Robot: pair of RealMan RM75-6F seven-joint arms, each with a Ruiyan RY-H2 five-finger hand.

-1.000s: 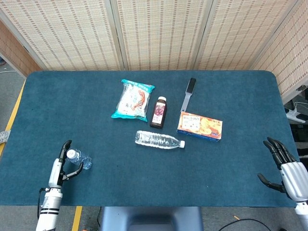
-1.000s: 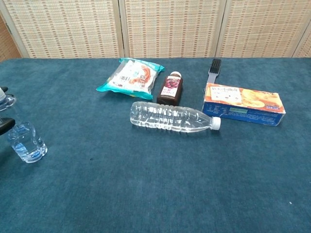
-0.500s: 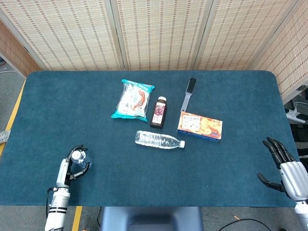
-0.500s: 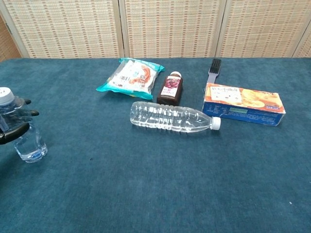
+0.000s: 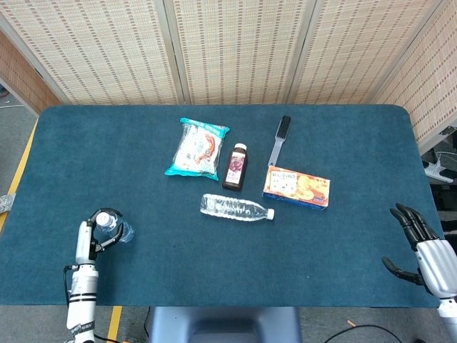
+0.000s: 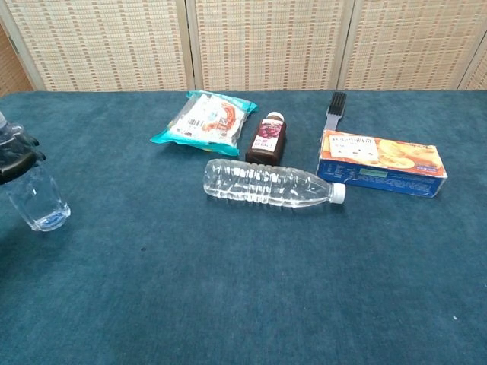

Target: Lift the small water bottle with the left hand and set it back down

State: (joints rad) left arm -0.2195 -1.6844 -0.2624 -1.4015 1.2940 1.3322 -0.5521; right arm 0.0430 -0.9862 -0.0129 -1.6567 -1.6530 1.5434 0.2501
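Black fingers point(image 6: 21, 148) of the left hand point(image 5: 91, 239) wrap the upper part of the small clear plastic water bottle point(image 6: 32, 196), just under its white cap. The grip sits high, presumably so the body hangs plumb below. The bottle stands upright at the near-left corner of the teal felt worktop point(image 5: 143, 186); in the chest view its base appears slightly off the cloth, though I cannot tell this for certain. Judgement: lift phase, set-down not yet done.

Right hand point(image 5: 421, 250) rests at the near-right edge, fingers spread, holding nothing, well apart from everything.

Mid-worktop, none of it in the lift path: large clear water bottle point(image 5: 236, 208) lying on its side, cap pointing right; orange-and-blue biscuit box point(image 5: 296, 187) just beside it; dark syrup bottle point(image 5: 235, 167) on its side; teal snack packet point(image 5: 198, 148); grey brush point(image 5: 280, 138) behind the box.
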